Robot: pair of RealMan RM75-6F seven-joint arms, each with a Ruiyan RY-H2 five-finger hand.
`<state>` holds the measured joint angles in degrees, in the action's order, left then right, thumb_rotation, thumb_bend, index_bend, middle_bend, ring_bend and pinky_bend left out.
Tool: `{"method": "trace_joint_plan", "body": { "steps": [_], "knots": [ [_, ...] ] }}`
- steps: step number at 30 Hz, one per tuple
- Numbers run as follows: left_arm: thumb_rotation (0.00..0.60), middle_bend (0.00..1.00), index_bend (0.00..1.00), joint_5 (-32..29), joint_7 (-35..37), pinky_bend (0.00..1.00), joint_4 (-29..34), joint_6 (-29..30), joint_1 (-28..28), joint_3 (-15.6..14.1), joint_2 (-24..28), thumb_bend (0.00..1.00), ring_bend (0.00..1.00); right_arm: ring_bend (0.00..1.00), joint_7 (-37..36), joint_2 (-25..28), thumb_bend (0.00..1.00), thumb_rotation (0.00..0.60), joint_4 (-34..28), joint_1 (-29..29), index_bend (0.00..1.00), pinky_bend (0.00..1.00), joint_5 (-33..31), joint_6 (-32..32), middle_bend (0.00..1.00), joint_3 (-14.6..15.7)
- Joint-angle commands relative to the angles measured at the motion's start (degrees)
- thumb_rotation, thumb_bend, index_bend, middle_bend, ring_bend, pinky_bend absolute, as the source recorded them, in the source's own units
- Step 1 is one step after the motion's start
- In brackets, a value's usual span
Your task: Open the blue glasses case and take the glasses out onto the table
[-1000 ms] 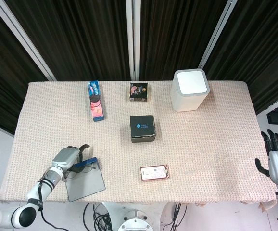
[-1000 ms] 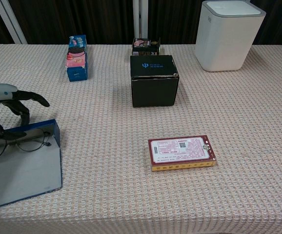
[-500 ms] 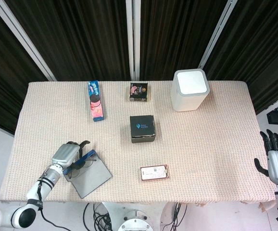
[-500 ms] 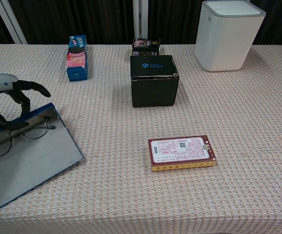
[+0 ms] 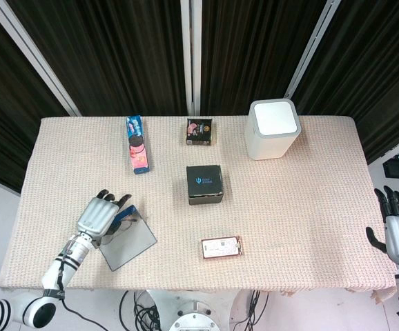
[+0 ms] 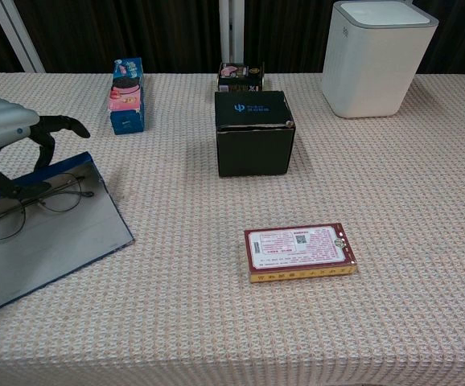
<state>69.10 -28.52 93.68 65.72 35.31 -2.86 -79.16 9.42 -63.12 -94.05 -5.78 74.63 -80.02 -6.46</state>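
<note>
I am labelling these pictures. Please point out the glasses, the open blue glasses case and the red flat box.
glasses (image 6: pixel 51 200), chest view, right lens.
blue glasses case (image 6: pixel 55 249), chest view, grey inner flap.
red flat box (image 6: pixel 299 247), chest view, top label.

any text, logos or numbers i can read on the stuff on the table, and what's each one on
No text reads clearly in either view.
black box: blue logo with a short word on its lid, too small to read.
red card box: fine print and a QR-like code on a pale label, unreadable.
blue cookie pack: pictures of cookies, lettering blurred.
small dark snack box: pink print, unreadable.
white bin: no marking seen.
</note>
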Motion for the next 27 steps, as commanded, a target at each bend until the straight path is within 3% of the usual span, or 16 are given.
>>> {"method": "trace_joint_plan", "body": {
  "steps": [1, 15, 27],
  "knots": [
    [0.600, 0.56, 0.16, 2.47, -2.01, 0.21, -1.88, 1.46, -0.64, -0.20, -1.49, 0.36, 0.28, 0.00, -0.13, -0.04, 0.29, 0.600, 0.15, -0.01, 0.00, 0.00, -0.07, 0.08, 0.00, -0.01],
    [0.600, 0.58, 0.15, 12.45, -8.83, 0.21, -8.54, 6.34, -1.96, -0.20, -5.38, 0.36, 0.29, 0.00, -0.71, -0.01, 0.29, 0.600, 0.61, 0.14, 0.00, 0.00, -0.13, 0.05, 0.00, 0.00],
    [0.600, 0.59, 0.15, 17.08, -7.26, 0.21, -12.27, 7.33, -2.98, 0.40, -7.16, 0.36, 0.31, 0.00, -0.65, 0.00, 0.29, 0.600, 0.58, 0.11, 0.00, 0.00, -0.21, 0.15, 0.00, -0.02]
  ]
}}
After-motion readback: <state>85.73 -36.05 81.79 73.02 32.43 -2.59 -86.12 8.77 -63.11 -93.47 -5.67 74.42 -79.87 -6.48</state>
